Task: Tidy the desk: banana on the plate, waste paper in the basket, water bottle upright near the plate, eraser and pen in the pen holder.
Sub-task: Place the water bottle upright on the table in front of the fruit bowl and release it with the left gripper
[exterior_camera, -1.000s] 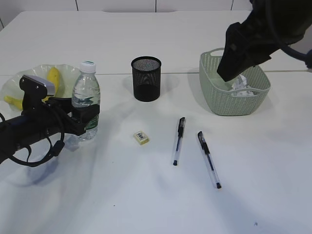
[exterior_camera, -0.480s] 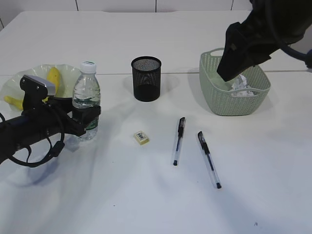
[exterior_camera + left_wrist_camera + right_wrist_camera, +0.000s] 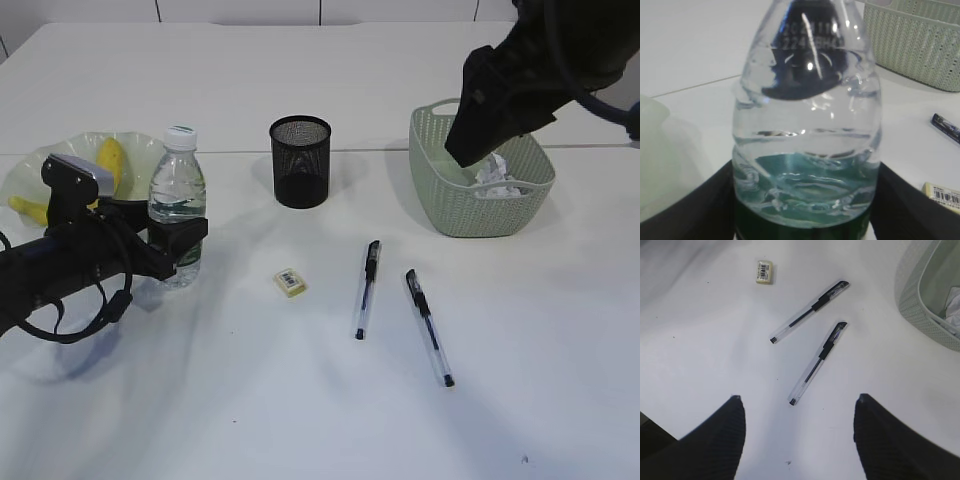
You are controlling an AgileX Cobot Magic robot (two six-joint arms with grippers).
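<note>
A plain white table [image 3: 300, 420] fills the view, with a seam running across behind the things on it. The banana [image 3: 108, 163] lies on the pale green plate [image 3: 30, 170] at the far left, and crumpled waste paper [image 3: 497, 176] sits inside the woven green basket [image 3: 480, 215] at the right, so those two jobs look done. The water bottle [image 3: 177, 205] stands upright just beside the plate, between the fingers of the left gripper [image 3: 183, 243]; whether those fingers are pressing it or have let go I cannot tell, since the wrist view shows the bottle flanked closely on both sides. The right gripper [image 3: 799, 427] hangs open and empty above the table near the basket. Still left, as I judge it: the eraser [image 3: 289, 282] and two pens, one [image 3: 367, 288] nearer the middle and another [image 3: 428, 325] to its right, all lie flat in front of the black mesh pen holder [image 3: 300, 160].
</note>
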